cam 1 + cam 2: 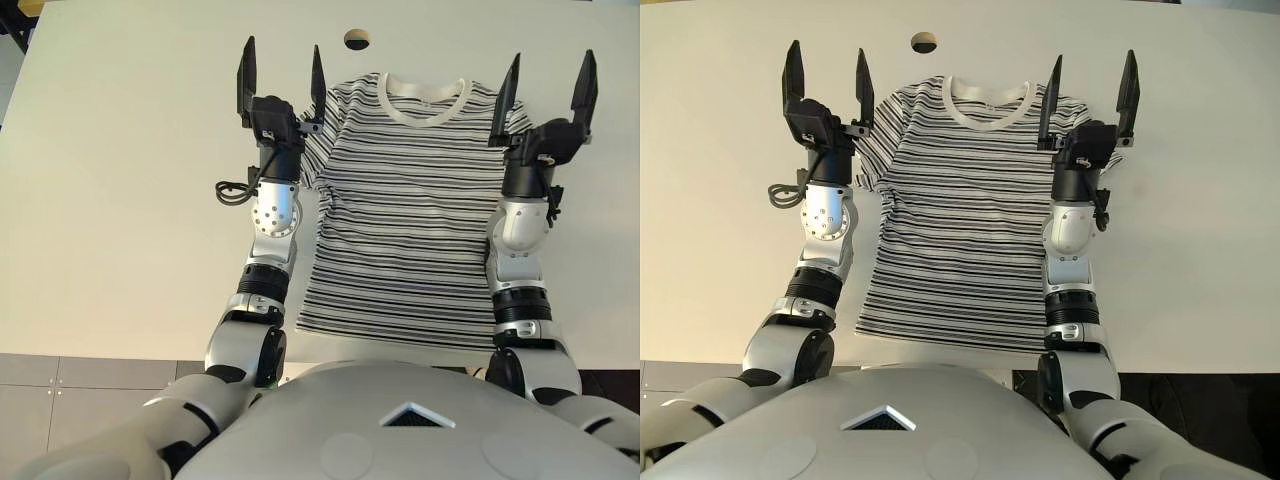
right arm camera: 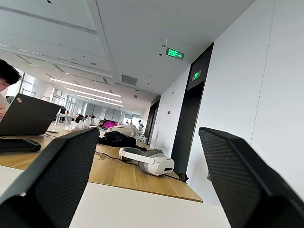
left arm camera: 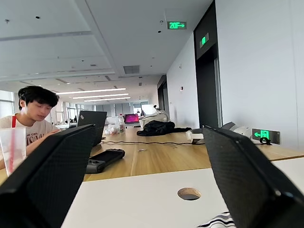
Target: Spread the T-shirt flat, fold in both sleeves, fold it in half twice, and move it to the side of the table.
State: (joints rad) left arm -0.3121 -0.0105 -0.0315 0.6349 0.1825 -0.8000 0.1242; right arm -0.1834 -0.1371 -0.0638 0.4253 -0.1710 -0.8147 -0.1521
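Observation:
A black-and-white striped T-shirt (image 1: 410, 215) with a cream collar lies flat on the white table (image 1: 120, 200), collar at the far side, hem toward me. My left gripper (image 1: 281, 75) hovers open over the shirt's left sleeve, fingers pointing away from me. My right gripper (image 1: 547, 85) hovers open over the right sleeve, fingers likewise pointing forward. Nothing is held between either pair of fingers. In the left wrist view a striped bit of the shirt (image 3: 221, 221) peeks at the picture's edge between the two dark fingers (image 3: 247, 175).
A round cable hole (image 1: 356, 39) sits in the table just beyond the shirt's left shoulder. A black cable (image 1: 232, 190) loops beside my left forearm. Bare tabletop stretches to the left and right of the shirt. The near table edge (image 1: 100, 353) runs under my elbows.

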